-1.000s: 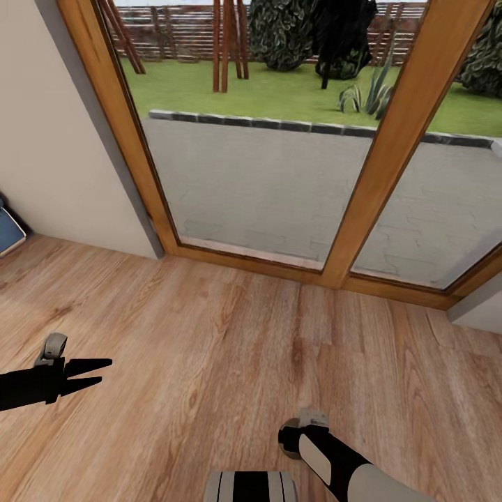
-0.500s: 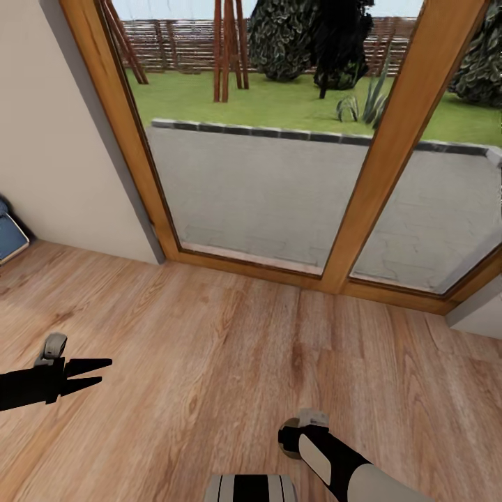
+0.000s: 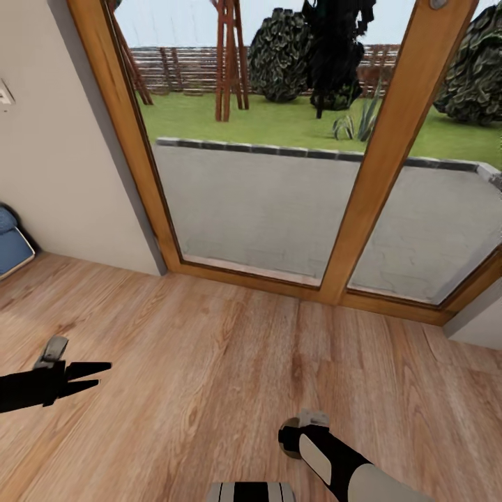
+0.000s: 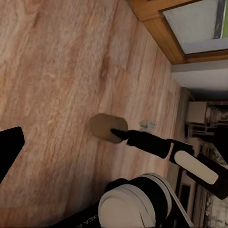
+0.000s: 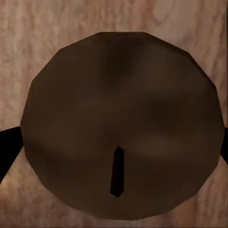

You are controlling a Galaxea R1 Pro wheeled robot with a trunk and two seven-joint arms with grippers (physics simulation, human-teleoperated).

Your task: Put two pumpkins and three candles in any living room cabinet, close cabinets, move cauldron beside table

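A brownish candle with a short dark wick fills the space between the two black fingers of my right gripper, which is shut on it. In the left wrist view the same candle hangs just above the wooden floor at the tip of my right gripper. The head view shows that gripper low at centre, pointing down. My left gripper sits at the lower left, fingers apart and holding nothing. The pumpkins, the cabinet, the cauldron and the table are out of view.
A glass patio door with a wooden frame stands straight ahead, a garden behind it. A beige wall closes the left side, with a blue cushion at its foot. Wooden floor stretches between me and the door.
The whole head view has shifted down a little, so the camera has tilted up. Both grippers keep their poses, and the candle stays in the right one.
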